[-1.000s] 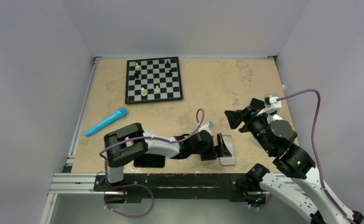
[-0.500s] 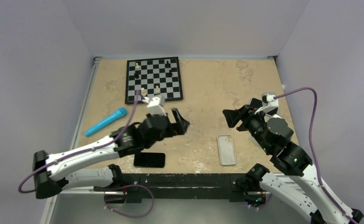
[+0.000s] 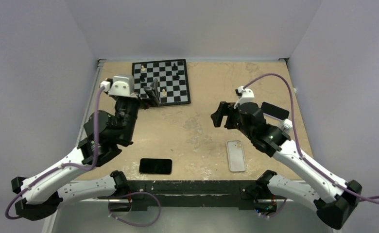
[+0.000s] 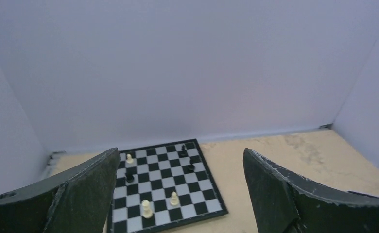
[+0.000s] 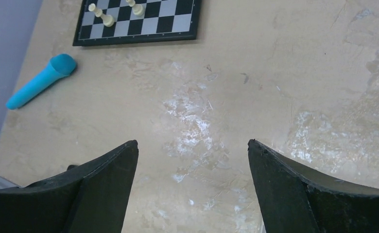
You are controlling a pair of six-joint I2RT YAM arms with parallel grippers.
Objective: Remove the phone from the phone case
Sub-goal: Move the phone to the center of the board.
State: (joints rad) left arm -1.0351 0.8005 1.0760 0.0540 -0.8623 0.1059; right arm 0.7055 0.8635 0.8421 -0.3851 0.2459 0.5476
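A black phone [image 3: 155,166] lies flat, screen up, near the table's front edge. A pale phone case [image 3: 236,155] with a camera cut-out lies flat to its right, apart from it. My left gripper [image 3: 151,93] is open and empty, raised over the near edge of the chessboard, far from both; in the left wrist view [image 4: 180,194] its jaws frame the board. My right gripper [image 3: 220,114] is open and empty, raised above bare table beyond and left of the case; the right wrist view [image 5: 192,189] shows only table between its jaws.
A chessboard [image 3: 161,82] with several pieces lies at the back left and also shows in the left wrist view [image 4: 163,184] and the right wrist view [image 5: 139,19]. A blue cylinder [image 3: 111,126] lies at the left, also seen from the right wrist [image 5: 39,80]. Walls close in three sides.
My left arm has left the case at the front edge and swung back and left up to the chessboard. My right arm has moved a little leftward and down. Phone and case have not moved.
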